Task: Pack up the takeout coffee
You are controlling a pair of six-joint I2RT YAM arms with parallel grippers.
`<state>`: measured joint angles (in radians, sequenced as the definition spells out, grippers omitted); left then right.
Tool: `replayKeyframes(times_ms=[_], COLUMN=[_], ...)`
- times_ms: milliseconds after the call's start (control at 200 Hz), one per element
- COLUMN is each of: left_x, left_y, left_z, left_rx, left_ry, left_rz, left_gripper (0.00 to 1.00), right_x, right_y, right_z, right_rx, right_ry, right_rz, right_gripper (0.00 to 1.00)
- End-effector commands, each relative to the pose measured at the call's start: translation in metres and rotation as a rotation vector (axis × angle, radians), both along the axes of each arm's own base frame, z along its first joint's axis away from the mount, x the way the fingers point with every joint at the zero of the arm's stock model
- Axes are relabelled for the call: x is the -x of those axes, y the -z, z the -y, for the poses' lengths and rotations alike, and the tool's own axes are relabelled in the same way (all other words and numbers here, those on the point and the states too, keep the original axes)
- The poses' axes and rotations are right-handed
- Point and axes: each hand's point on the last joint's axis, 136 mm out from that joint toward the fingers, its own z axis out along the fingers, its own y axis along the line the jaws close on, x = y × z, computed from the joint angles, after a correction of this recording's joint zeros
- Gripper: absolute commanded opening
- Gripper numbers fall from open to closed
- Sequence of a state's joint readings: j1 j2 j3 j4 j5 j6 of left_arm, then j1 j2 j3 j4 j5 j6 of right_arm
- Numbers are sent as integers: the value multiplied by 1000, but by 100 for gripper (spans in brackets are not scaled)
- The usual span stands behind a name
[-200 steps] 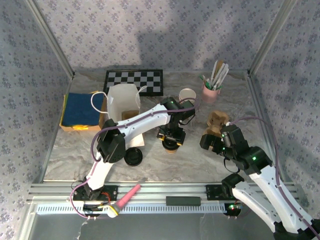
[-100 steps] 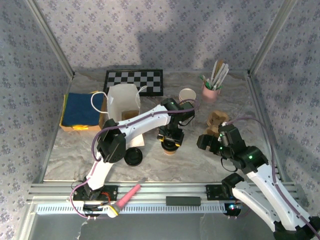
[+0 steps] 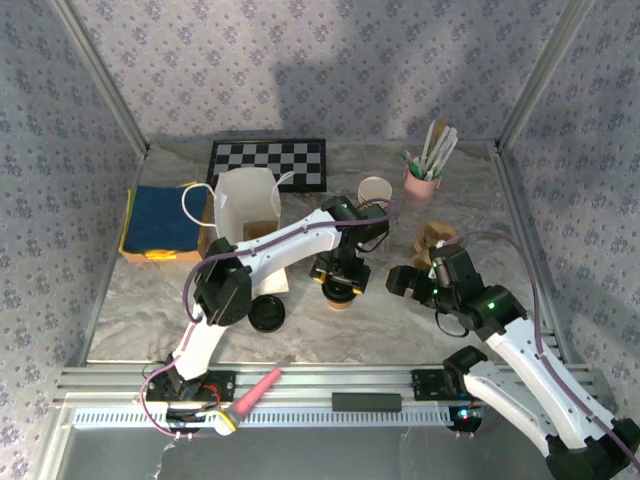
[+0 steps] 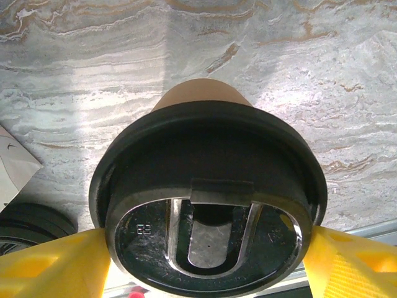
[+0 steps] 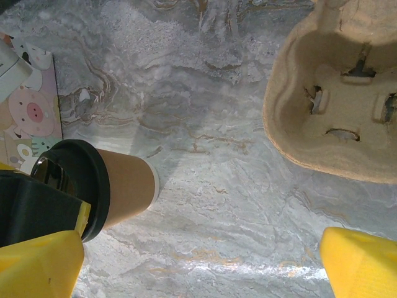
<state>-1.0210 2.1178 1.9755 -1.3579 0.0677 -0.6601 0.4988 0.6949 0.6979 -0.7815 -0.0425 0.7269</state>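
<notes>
Right hand (image 3: pixel 402 279), fingers apart, has edged toward the cup (image 3: pixel 341 296), standing on the surface (image 3: pixel 350 335) between the left hand's (image 4: pixel 205 264) fingers, clamped at its lid (image 4: pixel 208 161). Light paper walls would likely crush; the stiff lid rim looks the safer hold.

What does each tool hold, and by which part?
The left tool grips the takeout coffee by the rim of its black lid. The right tool holds nothing.
</notes>
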Motion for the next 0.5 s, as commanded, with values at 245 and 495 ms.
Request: replayKeyframes(times_ms=[245,495], left_x=[-3,-9], left_y=[-33,-32], left_z=[1,-5], left_rx=[40,44], left_ry=[-17,7], left_rz=[30,112], left_gripper=[79,79], right_x=[1,-1], right_y=[5,5], right_z=[-4,-1], right_rx=[-10,1], right_ry=[-3,4], right_rz=[-18,-11], right_gripper=[99,100])
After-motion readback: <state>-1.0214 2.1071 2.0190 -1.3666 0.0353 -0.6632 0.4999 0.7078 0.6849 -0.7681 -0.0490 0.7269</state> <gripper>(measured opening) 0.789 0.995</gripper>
